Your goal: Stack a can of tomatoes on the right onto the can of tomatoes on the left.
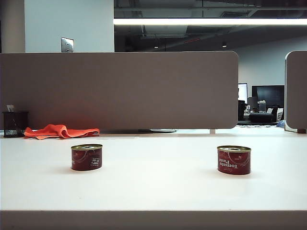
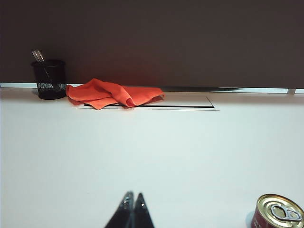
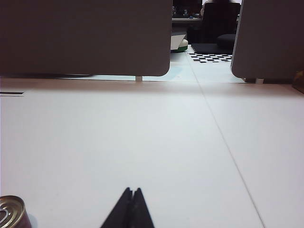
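- Pen holder (image 1: pixel 15 124): black mesh cup at the far left of the table (image 1: pixel 153 187), against the grey partition (image 1: pixel 120 91); in the left wrist view it (image 2: pixel 49 79) holds a couple of thin items.
- Orange cloth (image 1: pixel 60 131): crumpled, lying just beside the pen holder at the foot of the partition; seen also from the left wrist (image 2: pixel 114 93), where it partly covers a thin flat rectangle on the tabletop.
- Left can of tomatoes (image 1: pixel 87 157): upright on the left half of the table, dark red label, pull-tab lid facing up. Its lid (image 2: pixel 279 213) appears at the edge of the left wrist view, off to one side of the fingertips and apart from them.
- Left gripper (image 2: pixel 132 195): visible only in its own wrist view, well above bare tabletop; the two dark fingertips meet in a point, jaws closed together with nothing between them.
- Right can of tomatoes (image 1: pixel 233 160): upright on the right half of the table, well apart from the left can, label lettering upside down. A portion of it (image 3: pixel 13 213) shows in the corner of the right wrist view, clear of the fingertips.
- Right gripper (image 3: pixel 131 192): seen only in its own wrist view, above empty white surface; fingertips pressed together, jaws fully closed and holding nothing.
- Second partition (image 1: pixel 296 91): stands at the far right, with a gap to the first through which an office shows.
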### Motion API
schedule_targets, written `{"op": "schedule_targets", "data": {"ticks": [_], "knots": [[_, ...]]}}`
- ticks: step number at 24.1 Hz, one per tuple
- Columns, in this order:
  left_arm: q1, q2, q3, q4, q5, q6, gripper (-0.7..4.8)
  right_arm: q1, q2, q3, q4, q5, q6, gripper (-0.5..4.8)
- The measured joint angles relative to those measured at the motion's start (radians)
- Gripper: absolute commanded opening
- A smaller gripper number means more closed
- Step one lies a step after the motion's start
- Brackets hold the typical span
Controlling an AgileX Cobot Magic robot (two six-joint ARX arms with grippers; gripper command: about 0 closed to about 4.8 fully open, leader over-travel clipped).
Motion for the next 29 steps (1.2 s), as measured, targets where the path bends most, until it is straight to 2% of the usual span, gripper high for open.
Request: {"op": "schedule_targets", "data": {"ticks": [12,15,17,23,25,27,29], "knots": [[0.0,0.0,0.0,0.001,0.0,-0.004,-0.05,0.0,0.0,0.0,0.0,0.0,0.001,-0.06],[0.0,0.003,0.029,-0.018,0.0,-0.054,-0.05,0.003,0.0,0.0,0.025,-0.001,0.049,-0.06],[0.0,0.001,0.106,-0.092,0.006,-0.105,-0.05,0.004,0.0,0.011,0.105,-0.02,0.116,-0.06],[0.0,0.007,0.283,-0.198,0.061,-0.116,-0.05,0.004,0.002,0.244,0.066,-0.114,0.133,-0.06],[0.0,0.039,0.394,-0.198,0.067,-0.116,-0.05,0.003,0.031,0.387,-0.08,-0.114,0.133,-0.06],[0.0,0.13,0.516,-0.275,0.097,-0.107,-0.05,0.003,0.092,0.528,-0.215,-0.102,0.129,-0.06],[0.0,0.201,0.576,-0.326,0.13,-0.093,-0.05,0.003,0.134,0.597,-0.257,-0.095,0.121,-0.06]]}}
